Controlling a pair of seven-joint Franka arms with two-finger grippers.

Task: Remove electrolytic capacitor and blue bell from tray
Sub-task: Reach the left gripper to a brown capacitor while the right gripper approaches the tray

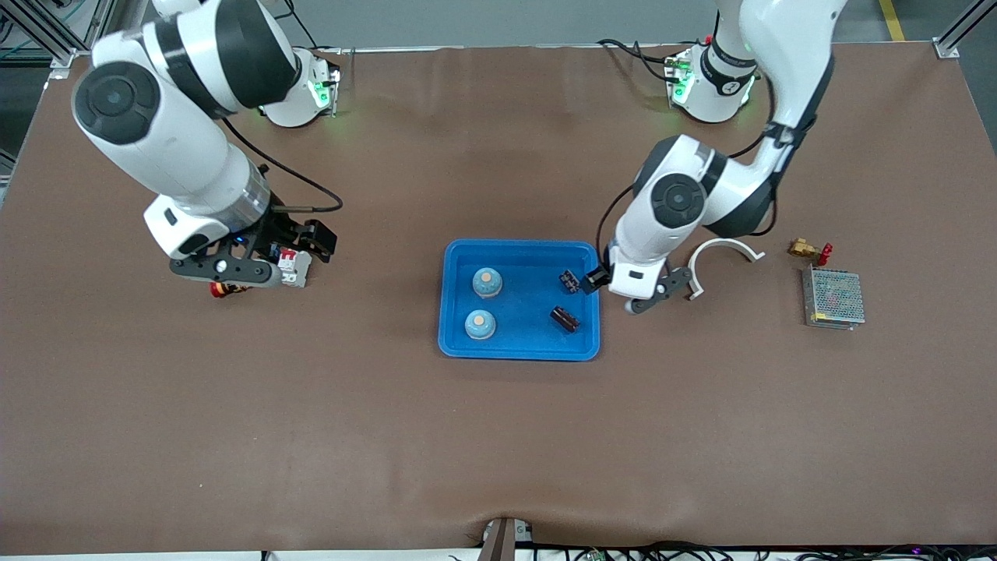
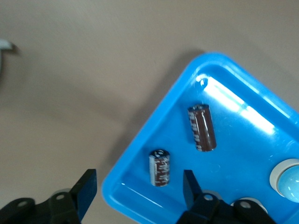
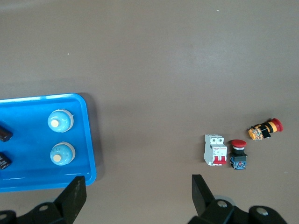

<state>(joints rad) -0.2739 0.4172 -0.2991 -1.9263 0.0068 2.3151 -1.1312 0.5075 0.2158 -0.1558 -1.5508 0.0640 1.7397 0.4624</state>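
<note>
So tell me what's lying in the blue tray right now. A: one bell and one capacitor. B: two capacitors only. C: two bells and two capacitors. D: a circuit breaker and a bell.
C: the blue tray holds two bells and two capacitors.

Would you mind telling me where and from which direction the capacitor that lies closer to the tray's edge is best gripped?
Grip the shorter capacitor across the middle of its cylindrical body, coming straight down from above. It lies on its side in the blue tray close to the wall, so a side approach looks blocked. The left gripper is over it with fingers either side of the body; the longer capacitor lies apart, leaving room.
</note>
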